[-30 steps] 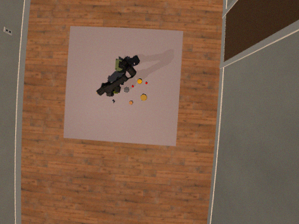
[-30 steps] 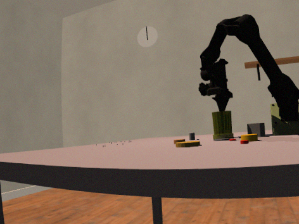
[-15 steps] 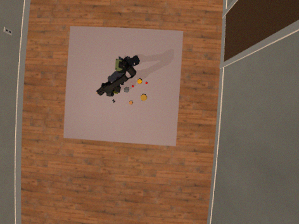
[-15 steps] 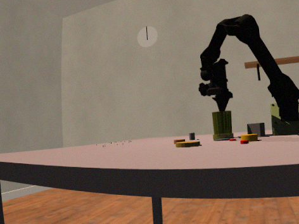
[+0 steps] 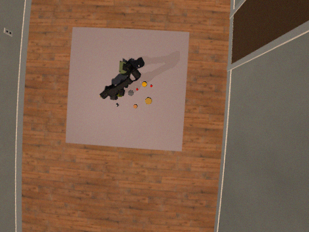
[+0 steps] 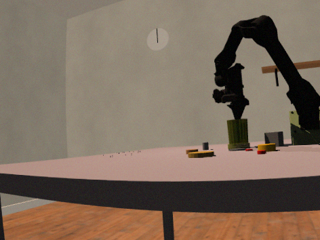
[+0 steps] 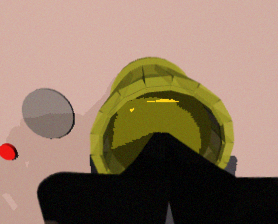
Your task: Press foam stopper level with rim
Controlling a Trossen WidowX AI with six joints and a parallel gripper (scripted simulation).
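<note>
The olive jar (image 5: 118,96) (image 6: 238,134) (image 7: 96,131) stands upright on the table, mostly covered by the arm in the top view. The foam stopper (image 7: 157,117) is an olive-yellow disc inside the mouth. Its visible top lies below the rim, with thin bright yellow patches toward the far side. My gripper (image 6: 238,118) (image 7: 160,139) is shut and empty, pointing down at the jar's mouth. Its tips overlap the foam in the wrist view and hide the near part of foam and rim. Contact with the foam cannot be seen directly.
Beside the jar lie a flat grey disc (image 5: 130,92) (image 7: 48,114) and a small red piece (image 5: 137,89) (image 7: 7,151). Farther off are a yellow disc (image 5: 144,84) (image 6: 266,147), an ochre disc (image 5: 148,101) (image 6: 201,154) and an orange disc (image 5: 135,106). A grey box (image 6: 274,139) stands near the arm's base.
</note>
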